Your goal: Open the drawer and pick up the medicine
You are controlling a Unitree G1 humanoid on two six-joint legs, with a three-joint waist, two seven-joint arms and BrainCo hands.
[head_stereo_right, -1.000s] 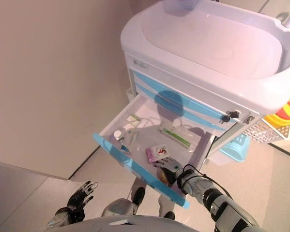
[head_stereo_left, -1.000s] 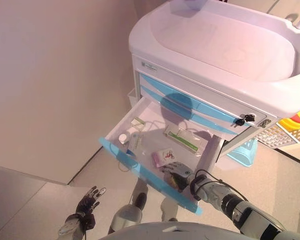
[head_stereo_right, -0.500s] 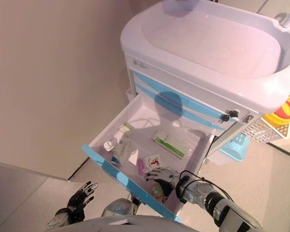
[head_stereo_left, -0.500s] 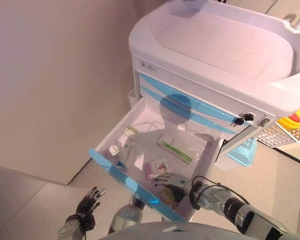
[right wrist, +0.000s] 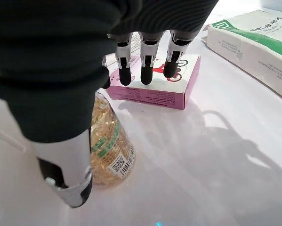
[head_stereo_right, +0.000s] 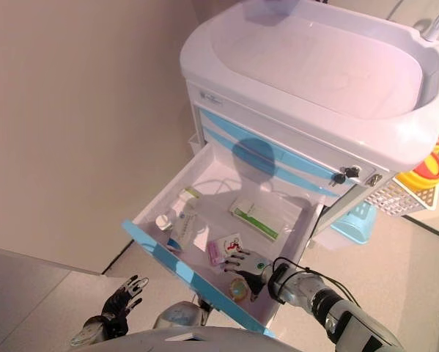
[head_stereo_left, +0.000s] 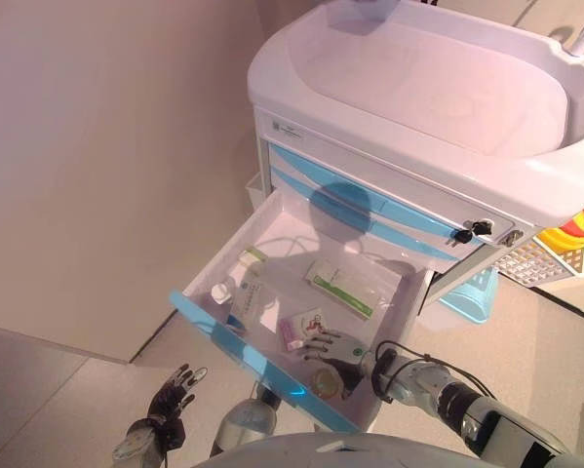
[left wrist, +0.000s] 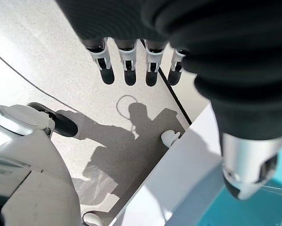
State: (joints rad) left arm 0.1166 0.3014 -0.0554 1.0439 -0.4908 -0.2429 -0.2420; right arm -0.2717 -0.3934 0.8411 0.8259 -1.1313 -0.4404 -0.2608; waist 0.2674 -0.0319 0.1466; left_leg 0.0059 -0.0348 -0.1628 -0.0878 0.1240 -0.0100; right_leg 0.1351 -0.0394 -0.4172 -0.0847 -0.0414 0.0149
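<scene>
White cart top (head_stereo_left: 438, 73), a shallow moulded tray, above two shut blue-fronted drawers (head_stereo_left: 369, 210). Keys (head_stereo_left: 472, 232) hang in the lock at the cart's right front corner. A white mesh basket (head_stereo_left: 540, 261) holding a yellow container (head_stereo_left: 576, 234) is mounted on the cart's right side. Light blue bin (head_stereo_left: 472, 297) below it. Speckled floor (head_stereo_left: 525, 341); beige wall (head_stereo_left: 106, 156).

In the open drawer (head_stereo_left: 210, 319), the pink box (head_stereo_left: 302, 327) lies behind the jar (head_stereo_left: 325, 383).

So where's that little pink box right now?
The pink box lies flat in the open drawer, near the drawer's front, just beyond the fingertips of the right hand, with a clear bottle beside it.
</scene>
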